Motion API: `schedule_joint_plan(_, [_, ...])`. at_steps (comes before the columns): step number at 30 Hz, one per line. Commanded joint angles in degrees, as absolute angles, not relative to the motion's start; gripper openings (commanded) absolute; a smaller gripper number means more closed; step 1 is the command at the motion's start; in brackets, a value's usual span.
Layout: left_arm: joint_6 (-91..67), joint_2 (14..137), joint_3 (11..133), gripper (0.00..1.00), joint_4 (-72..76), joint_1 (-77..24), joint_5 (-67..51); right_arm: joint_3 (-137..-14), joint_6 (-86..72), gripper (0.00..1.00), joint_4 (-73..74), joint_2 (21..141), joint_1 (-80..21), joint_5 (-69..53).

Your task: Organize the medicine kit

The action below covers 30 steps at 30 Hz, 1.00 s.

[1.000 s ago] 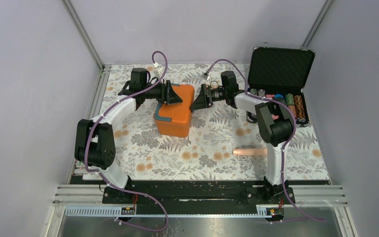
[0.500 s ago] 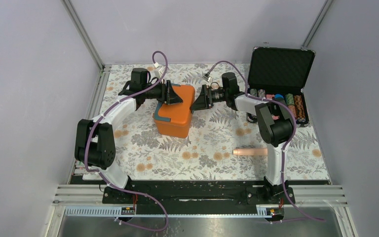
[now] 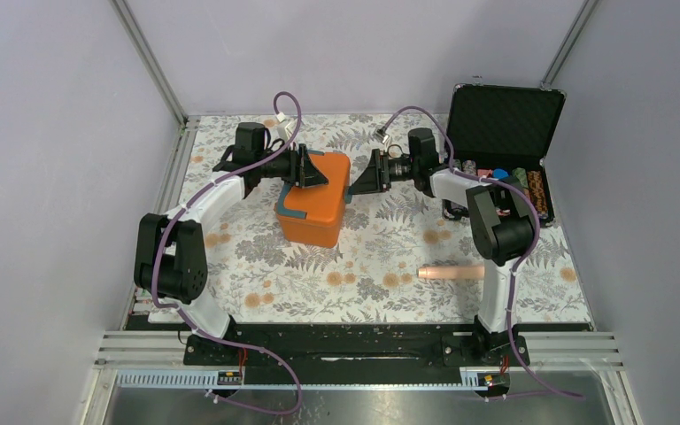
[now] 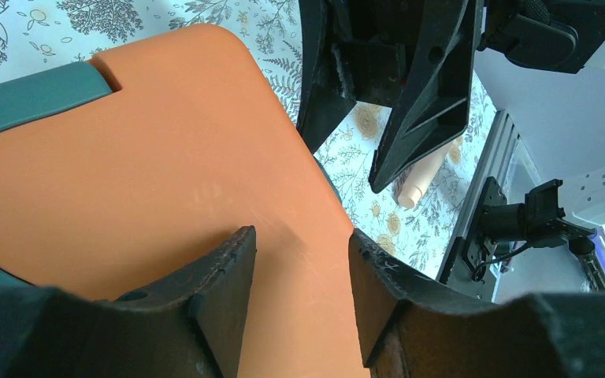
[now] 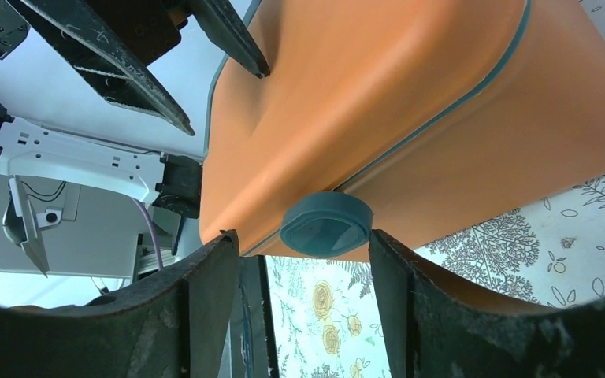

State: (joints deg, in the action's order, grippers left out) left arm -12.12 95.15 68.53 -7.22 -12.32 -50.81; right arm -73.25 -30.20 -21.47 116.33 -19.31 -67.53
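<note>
At medicine kit (image 3: 314, 208) latch (image 5: 327, 226): right end effector (image 3: 354, 187).

High rear overhead; two close wrist views facing across shared medicine kit (image 3: 314, 221)

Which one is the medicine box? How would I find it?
Look at the flowery table, toward the back and left of middle. The medicine box sits there, lid shut. It is the only bright orange thing, unlike the open black case at the back right.
</note>
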Motion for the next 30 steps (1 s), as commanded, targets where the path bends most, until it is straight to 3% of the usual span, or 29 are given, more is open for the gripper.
schedule_joint_plan(1, [-11.60, 97.14, 67.67, 0.47, -8.45, -12.48, -48.70, -73.61, -28.39, 0.67, -22.09, 113.07, -19.12, -69.05])
schedule_joint_plan(19, [-11.33, 97.15, 67.67, 0.48, -8.73, -12.44, -48.21, -74.91, -26.04, 0.54, -19.21, 114.05, -19.41, -69.41])
schedule_joint_plan(24, [-11.33, 97.38, 67.65, 0.48, -8.70, -12.48, -48.22, -75.26, -26.03, 0.81, -18.78, 114.81, -19.42, -69.85])
schedule_joint_plan(30, [-11.17, 97.24, 67.67, 0.48, -8.77, -12.48, -48.32, -77.74, -24.82, 0.85, -17.00, 117.29, -20.40, -69.48])
